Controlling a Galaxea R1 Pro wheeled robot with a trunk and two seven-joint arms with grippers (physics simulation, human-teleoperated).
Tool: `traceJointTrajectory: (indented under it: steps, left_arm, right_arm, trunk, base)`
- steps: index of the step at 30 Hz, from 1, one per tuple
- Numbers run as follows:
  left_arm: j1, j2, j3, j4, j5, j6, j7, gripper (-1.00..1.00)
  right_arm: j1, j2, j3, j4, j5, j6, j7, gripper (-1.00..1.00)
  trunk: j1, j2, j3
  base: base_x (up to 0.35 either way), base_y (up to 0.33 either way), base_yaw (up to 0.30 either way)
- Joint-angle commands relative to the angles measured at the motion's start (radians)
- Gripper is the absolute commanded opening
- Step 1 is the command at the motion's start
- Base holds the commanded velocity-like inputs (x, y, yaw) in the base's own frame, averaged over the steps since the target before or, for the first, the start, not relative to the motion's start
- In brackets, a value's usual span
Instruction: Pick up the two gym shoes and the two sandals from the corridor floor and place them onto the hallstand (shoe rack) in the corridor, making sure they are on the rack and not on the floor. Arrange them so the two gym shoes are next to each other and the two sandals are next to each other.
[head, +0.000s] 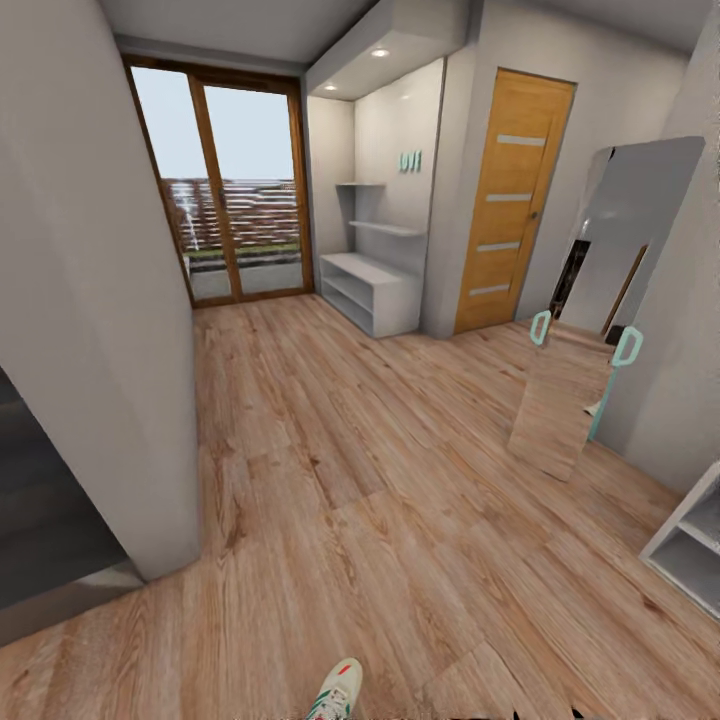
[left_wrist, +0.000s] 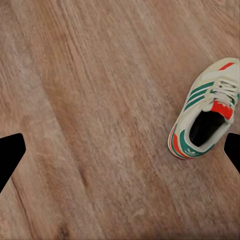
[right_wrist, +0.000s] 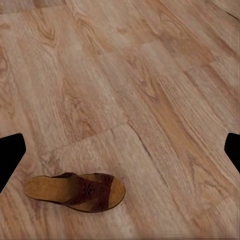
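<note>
We see one gym shoe (left_wrist: 205, 117) in the left wrist view: off-white upper, green side stripes, red/orange tongue patch + red trim round the heel and a red mark at the toe, white laces, dark inside. It lies upright on the wood floor (left_wrist: 90, 100), alone, nothing touching it. Small green logo near the heel, too small to read. The same kind of shoe (head: 335, 692) pokes in at the bottom edge of the head view, toe pointing into the room, cut off by the frame.

One sandal (right_wrist: 75, 191) in the right wrist view: dark brown strap w/ a cut-out flower pattern, tan mottled footbed, flat on the floor planks (right_wrist: 150, 75), sole down. No readable brand on it.

Shoe rack (head: 370, 290) is far off at the back of the corridor, light grey, low, open shelf slots, grey floating shelves (head: 385, 228) above it, beside the glass doors (head: 235, 190) and a wooden door (head: 512, 200). Teal lettering (head: 410, 161) on the wall above the shelves, can't read it. Tall mirror (head: 600, 300) leans on the right wall.

Left fingers (left_wrist: 11, 155): dark tips at both frame edges, spread wide, holding nothing. Right fingers (right_wrist: 11, 155): same, spread wide, empty, above the sandal.
</note>
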Motion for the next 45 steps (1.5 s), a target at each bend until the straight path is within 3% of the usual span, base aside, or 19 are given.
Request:
traceJointTrajectory:
  steps: [1,13,31,45]
  left_arm:
    - [0.0,0.0,0.001,0.001,0.002,-0.003,-0.001,1.0]
    - [0.0,0.0,0.001,0.0,0.002,-0.003,0.0,1.0]
    - [0.0,0.0,0.001,0.0,0.002,-0.003,0.0,1.0]
    - [0.0,0.0,0.001,-0.002,0.0,-0.003,0.0,1.0]
  right_arm:
    - [-0.001,0.0,0.0,0.001,0.0,-0.003,0.0,1.0]
    - [-0.001,0.001,0.0,0.0,0.0,-0.003,0.0,1.0]
    - [-0.001,0.001,0.0,0.0,0.0,-0.003,0.0,1.0]
    - [-0.001,0.001,0.0,0.0,0.001,-0.003,0.0,1.0]
  trunk:
    - [0.004,-0.008,-0.006]
    - [0.05,-0.092,-0.062]
    - [0.119,-0.218,-0.125]
    - [0.119,-0.218,-0.142]
  base:
    - [0.0,0.0,-0.099]
    - [0.0,0.0,-0.09]
    - [0.0,0.0,-0.004]
    - [0.0,0.0,0.0]
